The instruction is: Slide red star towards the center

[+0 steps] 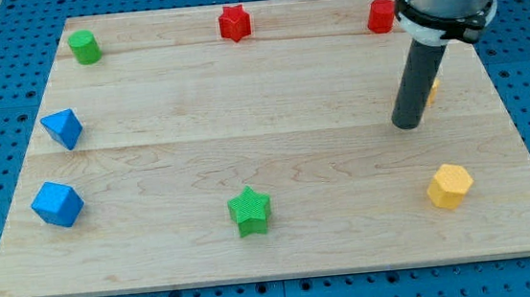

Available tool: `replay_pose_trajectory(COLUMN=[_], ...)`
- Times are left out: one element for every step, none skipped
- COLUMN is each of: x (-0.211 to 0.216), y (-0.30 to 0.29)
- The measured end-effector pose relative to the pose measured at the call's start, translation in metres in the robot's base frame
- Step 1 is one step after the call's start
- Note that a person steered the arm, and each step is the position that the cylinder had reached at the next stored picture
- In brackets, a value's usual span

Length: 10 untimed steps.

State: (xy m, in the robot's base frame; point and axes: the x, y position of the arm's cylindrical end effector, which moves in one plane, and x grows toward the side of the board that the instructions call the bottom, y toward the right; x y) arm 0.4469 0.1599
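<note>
Camera view: pale wooden counter [277, 176] carrying small coloured blocks. Red star-shaped block [234, 23] lies near the view's top edge, about midway across. My tip [407, 124], a dark rod's end, has no fingers to open or close; it rests well right of the star, touching nothing visible. Star looks light, rigid and likely to rotate; push its top side, centred, toward the view's bottom.

Your pale wooden board [272, 119], blocks scattered near its edges.
Red star block [234, 22] top-centre; green star block [249, 210] bottom-centre; yellow hexagonal block [449, 186] bottom-right.
</note>
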Motion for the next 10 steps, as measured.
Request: replay_pose_trajectory(x=[-0.002, -0.003, -0.001, 0.009, -0.003, -0.027, -0.057, -0.061, -0.066, -0.085], y=[-0.006, -0.012, -0.025, -0.083, -0.149, -0.185, -0.18, -0.173, -0.173, -0.175])
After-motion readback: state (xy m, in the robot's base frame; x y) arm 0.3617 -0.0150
